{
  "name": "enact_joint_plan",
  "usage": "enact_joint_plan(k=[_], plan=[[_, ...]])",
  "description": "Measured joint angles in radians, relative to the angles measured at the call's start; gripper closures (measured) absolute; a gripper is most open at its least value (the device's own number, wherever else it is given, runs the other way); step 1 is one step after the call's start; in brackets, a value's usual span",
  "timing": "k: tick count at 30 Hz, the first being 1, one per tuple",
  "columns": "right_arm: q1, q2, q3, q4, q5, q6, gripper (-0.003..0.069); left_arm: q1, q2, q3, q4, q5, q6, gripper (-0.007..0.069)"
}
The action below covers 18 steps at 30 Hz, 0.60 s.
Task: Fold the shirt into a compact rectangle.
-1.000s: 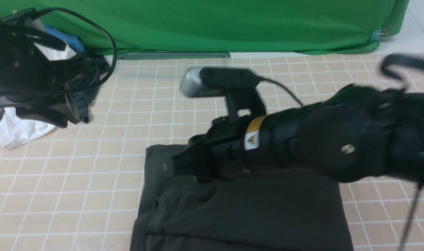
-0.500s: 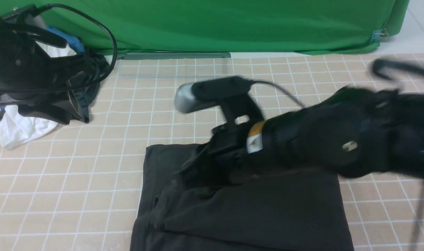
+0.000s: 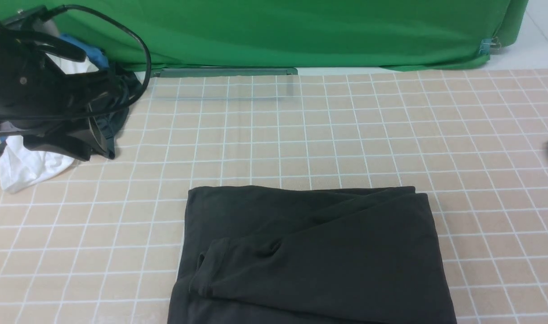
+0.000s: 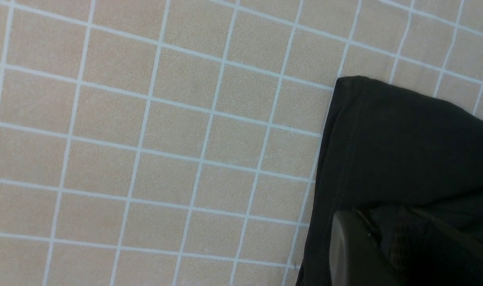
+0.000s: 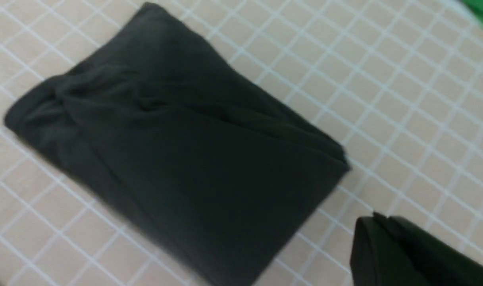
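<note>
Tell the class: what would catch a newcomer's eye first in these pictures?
First, the black shirt, folded into a near rectangle on the tan gridded cloth at the near centre. Next, the bright green backdrop across the far edge. Then the heap of white, blue and dark clothes at far left, behind a black arm.

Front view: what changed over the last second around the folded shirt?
The right arm, which reached over the shirt with its gripper well above the fabric, has pulled away to the right, off the shirt; the right gripper is now shut and empty. The shirt stayed folded in place, as did the clothes pile.
</note>
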Motion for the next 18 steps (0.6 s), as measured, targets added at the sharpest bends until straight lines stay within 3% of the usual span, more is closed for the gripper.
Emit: enact_joint_plan(k=[3, 8, 13, 18], plan=[[-0.001, -0.165, 0.019, -0.026, -0.007, -0.008, 0.0631, 0.001, 0.0, 0.0, 0.0, -0.001, 0.0, 0.0498], [-0.001, -0.383, 0.149, -0.026, -0.164, -0.013, 0.0631, 0.002, 0.0, 0.0, 0.0, -0.001, 0.0, 0.0497], [-0.001, -0.55, 0.468, 0.013, -0.553, -0.009, 0.0631, 0.002, 0.0, 0.0, 0.0, -0.001, 0.005, 0.0497], [-0.001, -0.552, 0.559, 0.022, -0.709, -0.01, 0.0631, 0.003, 0.0, 0.0, 0.0, -0.001, 0.008, 0.0497]])
